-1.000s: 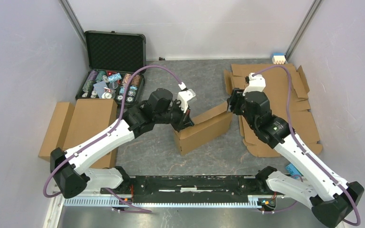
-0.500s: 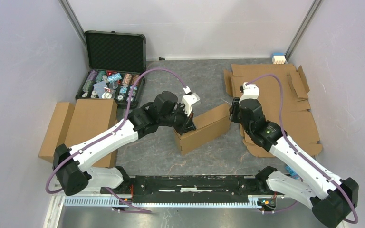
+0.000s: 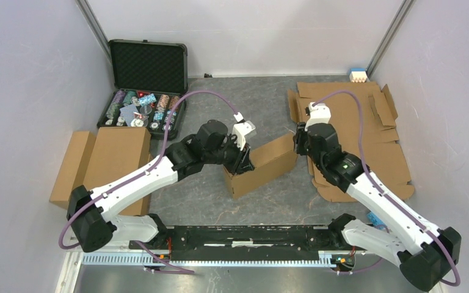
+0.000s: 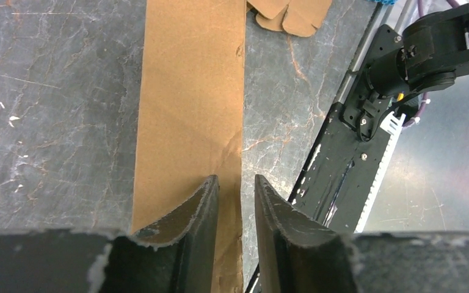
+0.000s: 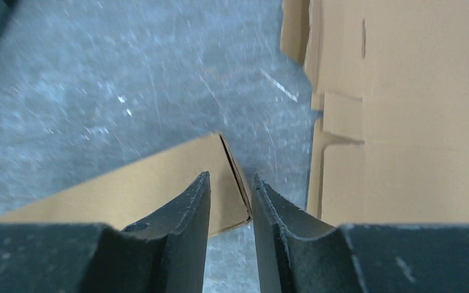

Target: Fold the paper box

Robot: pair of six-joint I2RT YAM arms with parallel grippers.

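Left hand point(image 4: 235, 180) hovers over the left end of the paper box point(image 3: 265, 165), fingers a narrow gap apart, nothing pinched between them. That box lies slantwise mid-tabletop point(image 3: 214, 198), between my arms. Now my right hand point(image 5: 231, 176) straddles its right-end corner, fingers narrow; gripping or just touching, I cannot tell. Flat cardboard sheets point(image 3: 366, 122) lie just beyond.

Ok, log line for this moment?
paper box: partly folded | left gripper: slightly open over left end | right gripper: closing on right end
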